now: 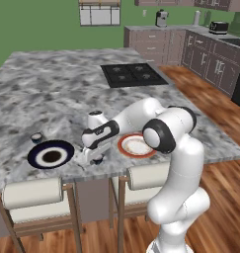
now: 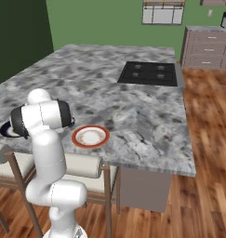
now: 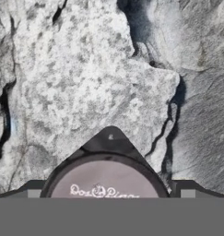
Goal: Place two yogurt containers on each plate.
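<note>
**Pincer parked over a yogurt cup, jaws wide, nothing grabbed yet**

Left base view: the gripper (image 1: 93, 157) is seen low over the marble counter (image 1: 67, 84), between the navy plate (image 1: 51, 154) and the orange-rimmed plate (image 1: 136, 146). A dark yogurt cup (image 1: 97, 160) sits right under the hand, near the counter's front edge. Another small cup (image 1: 36, 138) is parked just behind the navy plate, on the counter and not on it. Both plates look bare, so the task is judged to be barely started.

Right base view: the orange-rimmed plate (image 2: 90, 136) is seen clearly; the navy plate (image 2: 6, 131) is mostly hidden behind the arm, and the hand itself is blocked from sight here.

Hand view: the round lid of the yogurt cup (image 3: 104, 184) is seen dead centre at the bottom, between the two finger tips (image 3: 34, 190), which are spread wide apart with hardly any gap on either side. Nothing is held.

What could go wrong: the cup is tiny and close to the edge, so if the fingers come down slightly off-centre it could be nudged or tipped instead of pinched. If too little height is gained on the lift, the plate rim might get clipped.
</note>
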